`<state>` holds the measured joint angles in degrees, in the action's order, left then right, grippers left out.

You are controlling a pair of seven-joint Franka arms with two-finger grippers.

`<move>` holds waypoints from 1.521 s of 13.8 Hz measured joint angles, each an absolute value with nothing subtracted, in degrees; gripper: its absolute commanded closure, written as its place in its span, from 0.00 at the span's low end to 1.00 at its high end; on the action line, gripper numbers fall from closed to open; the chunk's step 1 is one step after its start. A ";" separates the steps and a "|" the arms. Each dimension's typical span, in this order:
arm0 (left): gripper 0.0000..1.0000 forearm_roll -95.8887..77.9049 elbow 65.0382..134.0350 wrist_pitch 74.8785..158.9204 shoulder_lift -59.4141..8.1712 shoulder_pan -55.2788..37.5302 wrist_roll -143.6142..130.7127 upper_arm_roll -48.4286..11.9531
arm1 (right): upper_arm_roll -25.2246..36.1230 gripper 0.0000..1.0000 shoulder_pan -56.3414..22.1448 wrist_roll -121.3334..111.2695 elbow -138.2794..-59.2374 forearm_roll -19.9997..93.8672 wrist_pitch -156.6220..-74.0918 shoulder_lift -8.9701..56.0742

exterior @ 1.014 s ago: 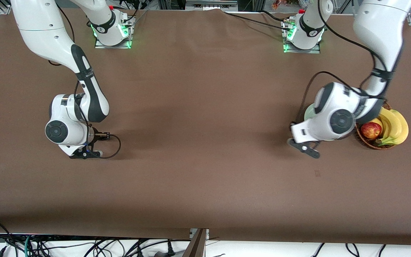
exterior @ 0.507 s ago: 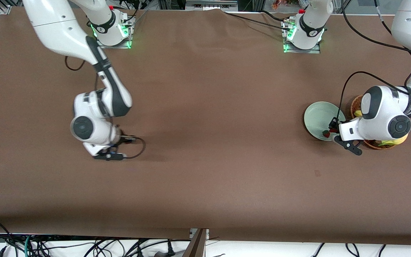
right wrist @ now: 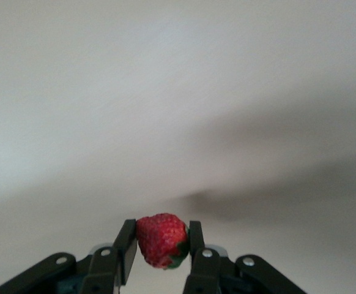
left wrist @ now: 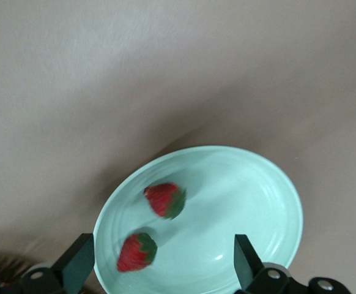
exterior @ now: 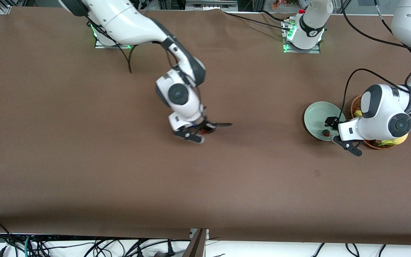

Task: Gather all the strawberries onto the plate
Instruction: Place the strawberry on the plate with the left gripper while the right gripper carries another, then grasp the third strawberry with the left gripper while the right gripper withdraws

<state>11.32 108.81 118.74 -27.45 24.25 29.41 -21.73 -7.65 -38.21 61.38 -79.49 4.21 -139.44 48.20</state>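
The pale mint-green plate [exterior: 316, 114] sits toward the left arm's end of the table. In the left wrist view the plate [left wrist: 251, 202] holds two strawberries [left wrist: 164, 199] [left wrist: 136, 252]; one strawberry [exterior: 325, 133] shows in the front view. My left gripper [exterior: 330, 124] hovers over the plate's edge beside the basket, open and empty [left wrist: 163, 264]. My right gripper [exterior: 206, 127] is over the bare middle of the table, shut on a third strawberry [right wrist: 161, 239], which sits between its fingers [right wrist: 127, 245].
A brown wicker basket [exterior: 354, 104] with bananas [exterior: 402, 139] stands beside the plate, mostly hidden under the left arm. Both arm bases stand along the table's edge farthest from the front camera. A cable [exterior: 223, 124] trails from the right gripper.
My right arm has swept from its own end of the table to the middle, toward the plate. My left arm has moved toward the basket, over the plate's edge, and its gripper has opened.
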 measured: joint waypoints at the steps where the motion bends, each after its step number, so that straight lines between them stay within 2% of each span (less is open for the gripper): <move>1: 0.00 11.32 108.60 118.20 -26.89 24.19 29.14 -22.90 | -7.67 0.83 -40.67 64.33 -77.74 4.21 -142.44 50.16; 4: 0.00 10.98 108.38 118.16 -26.64 23.64 26.99 -24.63 | -7.64 0.83 -47.10 73.60 -72.63 4.21 -151.11 56.38; 5: 0.00 10.33 108.39 118.51 -27.04 23.33 25.96 -25.21 | -7.56 0.79 -48.75 75.88 -70.72 4.20 -152.39 58.19; 6: 0.00 9.61 108.40 119.26 -27.55 22.70 24.71 -25.80 | -7.49 0.25 -49.93 77.07 -68.90 4.20 -152.96 59.66; 7: 0.00 9.04 108.39 119.97 -28.02 21.57 23.00 -26.13 | -7.46 0.00 -50.67 77.56 -67.49 4.20 -153.28 60.67; 11: 0.00 6.42 108.42 121.18 -29.78 15.22 15.41 -26.65 | -6.35 0.00 -50.73 77.60 -64.70 3.50 -151.36 60.89; 14: 0.00 5.79 109.63 122.88 -29.86 14.75 9.96 -30.14 | -2.26 0.00 -47.37 70.49 -62.45 3.10 -138.15 56.71; 18: 0.00 5.78 119.00 138.20 -29.43 14.58 -4.11 -37.02 | -1.73 0.00 -35.29 49.52 -62.92 3.12 -115.66 47.05; 21: 0.00 5.80 124.79 147.41 -29.42 11.40 -15.29 -38.80 | -1.66 0.00 -25.73 35.00 -68.25 3.00 -104.43 39.09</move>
